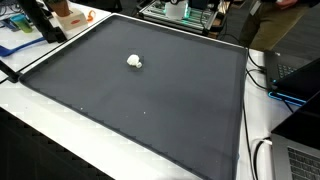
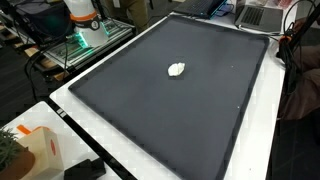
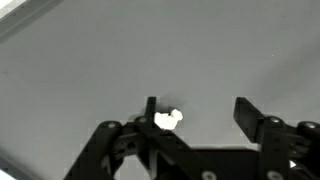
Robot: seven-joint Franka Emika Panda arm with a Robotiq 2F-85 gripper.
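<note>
Wrist view: gripper (image 3: 197, 108) enters from the bottom edge, jaws spread wide, nothing held betw. them. Fingers (image 3: 150, 110) are dark and point up the frame. White lump (image 3: 168, 119) lies inside the jaw span, tight against the inner side of the finger on the picture's left and well off the opposite finger. Contact vs. height gap: cannot tell from this angle.

Item descr.: small, white, irregular outline, crumpled-looking. Material not discernible.

It rests directly on a dark grey mat (image 3: 90, 60), no other object near it. In both exterior views the lump sits well inside the mat's borders, apart from every edge; in an exterior view it lies toward the far left part of the mat (image 1: 180, 110).

Mat covers most of a white tabletop (image 1: 40, 120), leaving a pale margin round it.

Periphery: orange-and-white box (image 2: 38, 150) at the tabletop's near corner in an exterior view, contents not visible; green plant (image 2: 8, 150) just beside it. Beyond the mat, white-and-orange robot base (image 2: 80, 15). Cables (image 1: 262, 75) run along the mat's right side.
</note>
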